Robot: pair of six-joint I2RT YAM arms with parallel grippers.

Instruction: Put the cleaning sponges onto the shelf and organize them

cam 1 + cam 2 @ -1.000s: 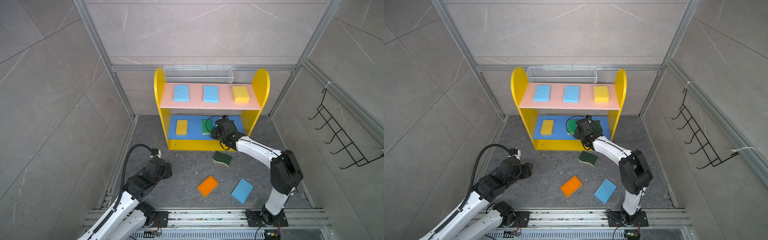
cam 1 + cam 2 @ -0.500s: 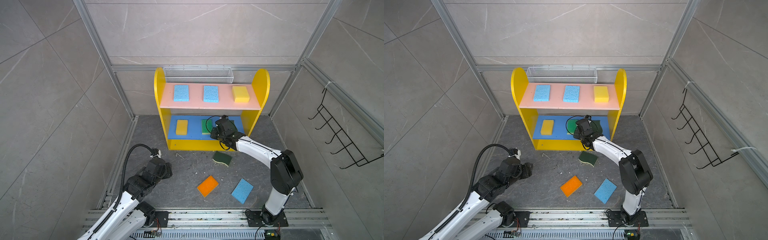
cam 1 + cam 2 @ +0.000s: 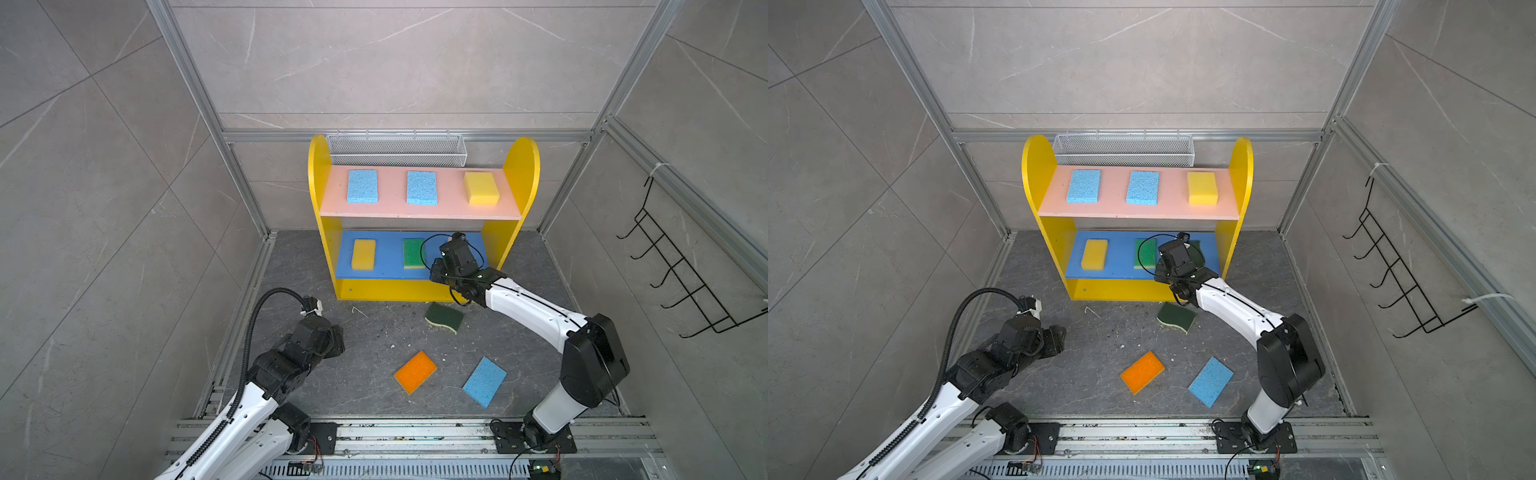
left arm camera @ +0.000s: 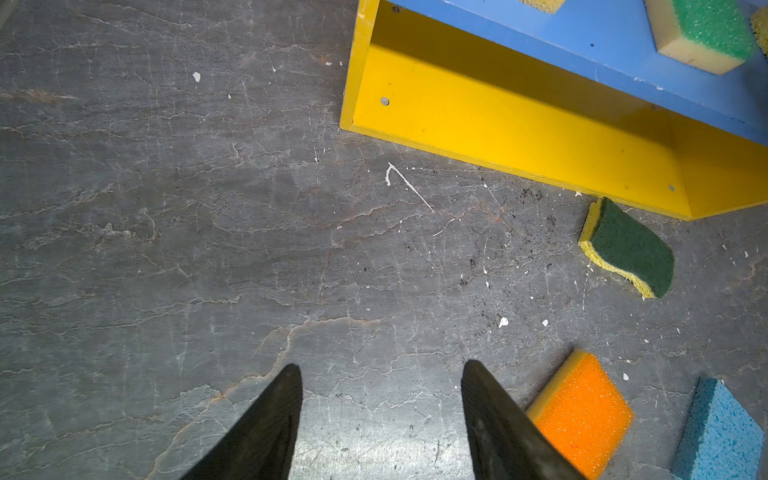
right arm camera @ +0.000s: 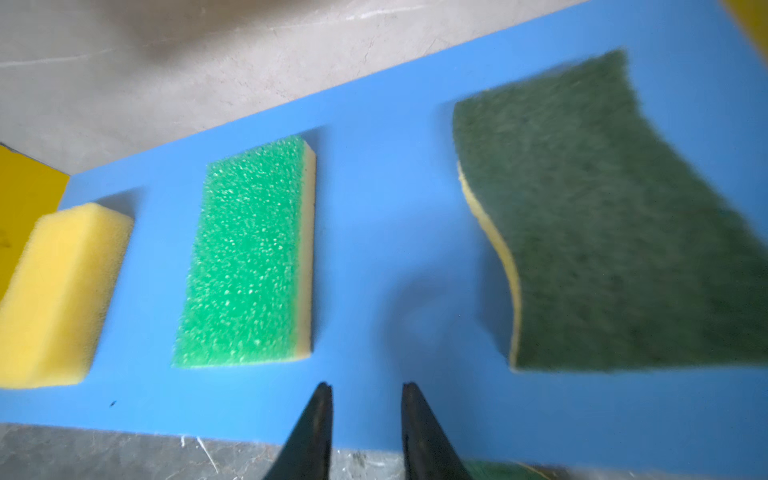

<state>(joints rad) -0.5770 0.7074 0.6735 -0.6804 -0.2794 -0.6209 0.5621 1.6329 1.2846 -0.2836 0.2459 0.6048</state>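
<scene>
Fingers apart and empty, left gripper [image 4: 381, 365], right gripper [image 5: 366, 386], six sponges [image 3: 363, 185] on shelf [image 3: 390, 210], three on floor [image 3: 374, 332]

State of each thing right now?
Yellow three-tier shelf: upright, sponges on two boards.
Orange rectangular sponge: on floor.
Dark-green wavy sponge at blue board: ungripped, blurred.
Dark-green wavy sponge on floor: unshelved.
Light blue floor sponge: unshelved.
Left gripper: open, empty.
Right gripper: open, empty.

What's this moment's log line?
right gripper: open, empty, at blue board | left gripper: open, empty | shelf: six placed | floor: wavy green sponge, orange sponge, blue sponge
</scene>
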